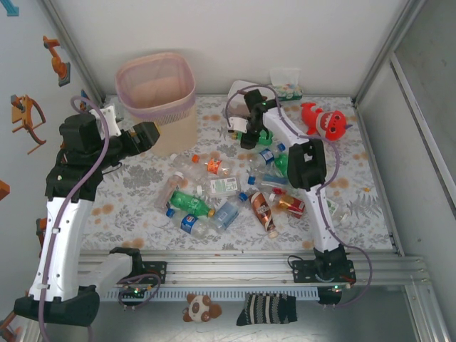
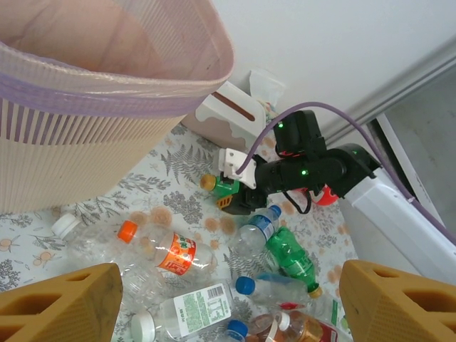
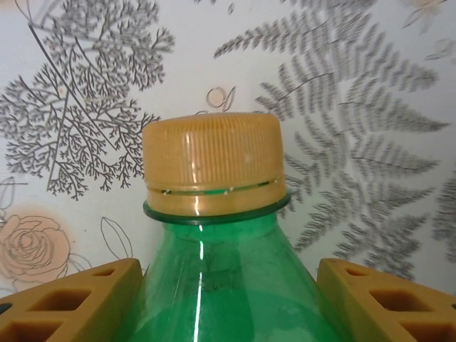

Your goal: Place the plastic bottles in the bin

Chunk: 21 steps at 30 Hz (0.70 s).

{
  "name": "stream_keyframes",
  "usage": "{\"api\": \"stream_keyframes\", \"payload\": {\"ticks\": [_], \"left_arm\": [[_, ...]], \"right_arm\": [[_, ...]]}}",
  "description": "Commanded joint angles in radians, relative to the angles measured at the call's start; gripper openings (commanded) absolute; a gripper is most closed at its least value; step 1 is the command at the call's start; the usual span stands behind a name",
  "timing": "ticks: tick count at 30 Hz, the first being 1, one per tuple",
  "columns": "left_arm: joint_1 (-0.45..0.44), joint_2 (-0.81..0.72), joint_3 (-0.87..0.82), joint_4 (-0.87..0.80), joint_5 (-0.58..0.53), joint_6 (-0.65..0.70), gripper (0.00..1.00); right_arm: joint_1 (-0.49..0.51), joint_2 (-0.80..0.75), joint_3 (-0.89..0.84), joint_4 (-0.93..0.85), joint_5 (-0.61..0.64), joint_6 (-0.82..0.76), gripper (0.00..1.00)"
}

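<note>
Top view: the bin (image 1: pixel 160 108) stands far left, and loose bottles (image 1: pixel 214 189) litter the middle of the surface (image 1: pixel 142 206).

Left wrist view: the left claw (image 2: pixel 231 299) is released and empty, near the bin.

Right wrist view: the right claw (image 3: pixel 228 292) grasps the green bottle (image 3: pixel 214 278) just below its cap (image 3: pixel 212 164). Best to lift it straight up, then carry it left over the rim.
</note>
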Motion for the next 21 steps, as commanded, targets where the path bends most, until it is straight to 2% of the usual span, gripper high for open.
{"api": "stream_keyframes", "payload": {"ticks": [1,9,15,18,21], "left_arm": [[-0.010,-0.027,-0.013,0.051,0.017,-0.006,0.79],[-0.043,-0.055,-0.081,0.206,0.045,-0.019,0.79],[-0.078,-0.044,-0.127,0.359,0.103,-0.015,0.79],[-0.115,-0.018,-0.131,0.427,0.146,0.013,0.79],[-0.168,0.001,-0.134,0.488,0.178,0.049,0.79]], "right_arm": [[0.011,-0.136,-0.018,0.026,-0.054,0.069,0.56],[0.011,-0.341,-0.136,0.157,-0.191,0.371,0.54],[0.011,-0.508,-0.295,0.347,-0.326,0.777,0.52],[0.011,-0.596,-0.412,0.504,-0.431,0.999,0.50],[0.011,-0.682,-0.529,0.673,-0.479,1.227,0.47]]}}
